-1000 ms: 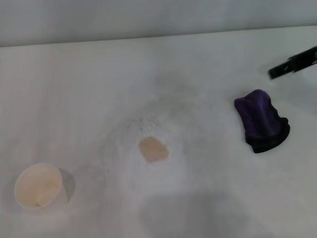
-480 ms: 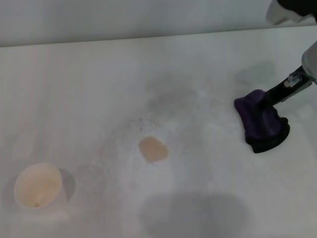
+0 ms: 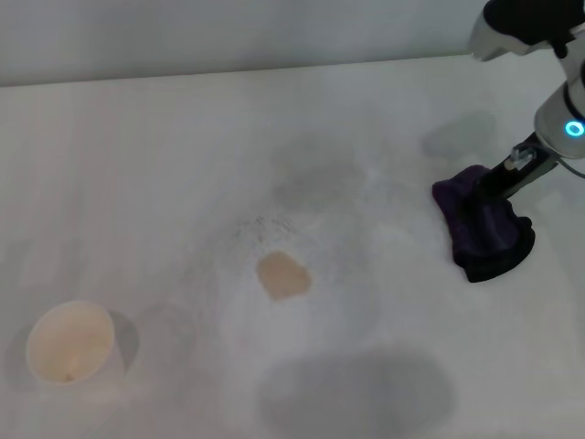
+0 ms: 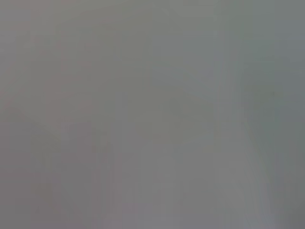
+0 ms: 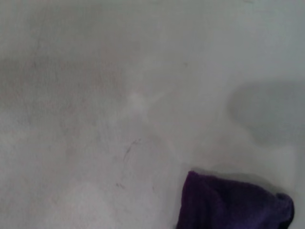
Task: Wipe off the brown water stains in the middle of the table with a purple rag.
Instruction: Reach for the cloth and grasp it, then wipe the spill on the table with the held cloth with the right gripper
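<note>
White table [image 3: 137,165]: paper cup [image 3: 70,343], brown water stains [image 3: 282,275], right claw [image 3: 487,189] on purple rag [image 3: 483,233], grip unclear

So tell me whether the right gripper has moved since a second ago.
Yes. The right gripper has come down from the far right onto the purple rag, which lies where it did, right of the brown water stains.

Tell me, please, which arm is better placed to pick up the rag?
The right. Its gripper is already down on the rag at the table's right side. The left arm is nowhere in the head view, and its wrist view shows nothing.
</note>
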`<act>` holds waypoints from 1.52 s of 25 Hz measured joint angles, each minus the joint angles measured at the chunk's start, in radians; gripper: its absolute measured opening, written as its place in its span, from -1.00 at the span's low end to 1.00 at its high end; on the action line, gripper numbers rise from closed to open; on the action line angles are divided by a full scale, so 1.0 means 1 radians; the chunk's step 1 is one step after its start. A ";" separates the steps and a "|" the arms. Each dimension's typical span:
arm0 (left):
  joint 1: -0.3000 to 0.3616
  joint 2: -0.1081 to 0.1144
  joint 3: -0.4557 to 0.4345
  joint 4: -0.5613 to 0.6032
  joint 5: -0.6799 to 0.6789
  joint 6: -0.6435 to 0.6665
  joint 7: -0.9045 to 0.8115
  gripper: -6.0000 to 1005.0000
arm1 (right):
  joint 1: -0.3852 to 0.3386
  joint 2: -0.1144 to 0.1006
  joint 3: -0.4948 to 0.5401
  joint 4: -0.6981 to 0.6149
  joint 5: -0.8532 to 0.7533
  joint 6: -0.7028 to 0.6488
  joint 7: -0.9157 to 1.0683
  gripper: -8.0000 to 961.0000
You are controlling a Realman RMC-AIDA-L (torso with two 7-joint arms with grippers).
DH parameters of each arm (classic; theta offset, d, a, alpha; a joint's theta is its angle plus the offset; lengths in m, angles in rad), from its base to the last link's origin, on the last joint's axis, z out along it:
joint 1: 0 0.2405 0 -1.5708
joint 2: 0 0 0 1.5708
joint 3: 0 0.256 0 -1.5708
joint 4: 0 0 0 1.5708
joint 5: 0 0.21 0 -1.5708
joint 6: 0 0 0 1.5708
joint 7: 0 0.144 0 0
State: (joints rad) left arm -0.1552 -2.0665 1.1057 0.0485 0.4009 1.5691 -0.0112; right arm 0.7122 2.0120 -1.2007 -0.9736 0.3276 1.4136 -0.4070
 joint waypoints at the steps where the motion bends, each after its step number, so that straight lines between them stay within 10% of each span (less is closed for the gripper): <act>1: 0.000 0.000 -0.001 0.003 -0.001 -0.002 0.003 0.75 | 0.005 0.000 -0.005 0.008 -0.001 -0.004 0.000 0.73; 5: -0.001 0.002 -0.004 0.012 -0.003 -0.007 0.004 0.75 | 0.031 0.001 -0.017 0.074 -0.002 -0.035 0.001 0.72; 18: -0.001 0.014 -0.004 0.011 -0.003 -0.020 0.007 0.75 | 0.069 0.002 -0.019 0.125 -0.038 -0.061 0.033 -0.30; 38: -0.019 0.015 -0.001 0.013 0.003 -0.057 0.004 0.74 | 0.112 0.013 -0.365 0.108 0.145 -0.121 0.069 -0.83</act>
State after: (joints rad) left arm -0.1740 -2.0517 1.1050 0.0614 0.4040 1.5126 -0.0068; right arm 0.8242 2.0254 -1.5652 -0.8661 0.4725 1.2921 -0.3378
